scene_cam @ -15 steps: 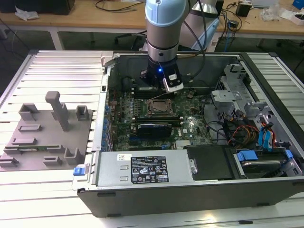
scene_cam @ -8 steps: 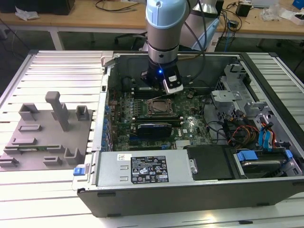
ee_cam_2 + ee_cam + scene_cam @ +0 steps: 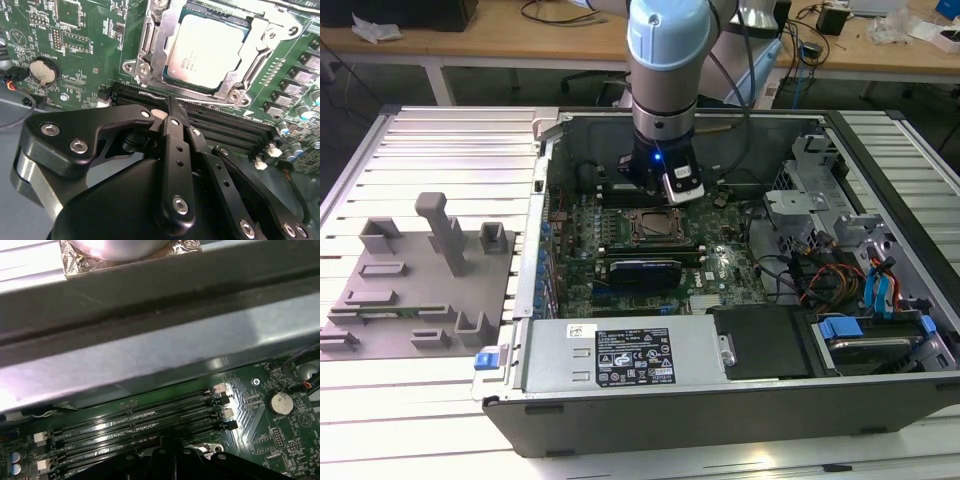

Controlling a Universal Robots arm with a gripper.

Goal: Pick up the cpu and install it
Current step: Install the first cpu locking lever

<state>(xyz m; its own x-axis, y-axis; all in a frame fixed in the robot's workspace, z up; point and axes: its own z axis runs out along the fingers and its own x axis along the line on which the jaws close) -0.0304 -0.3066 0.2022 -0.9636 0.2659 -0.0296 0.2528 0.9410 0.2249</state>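
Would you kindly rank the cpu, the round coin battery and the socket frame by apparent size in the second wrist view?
Largest to smallest:
1. socket frame
2. cpu, seated inside the frame
3. coin battery

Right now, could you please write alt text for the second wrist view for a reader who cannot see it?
The cpu, silvery-topped, sits inside the metal socket frame on the green motherboard. The black end effector hangs close over the memory slots beside it, holding nothing visible. A round coin battery sits on the board.
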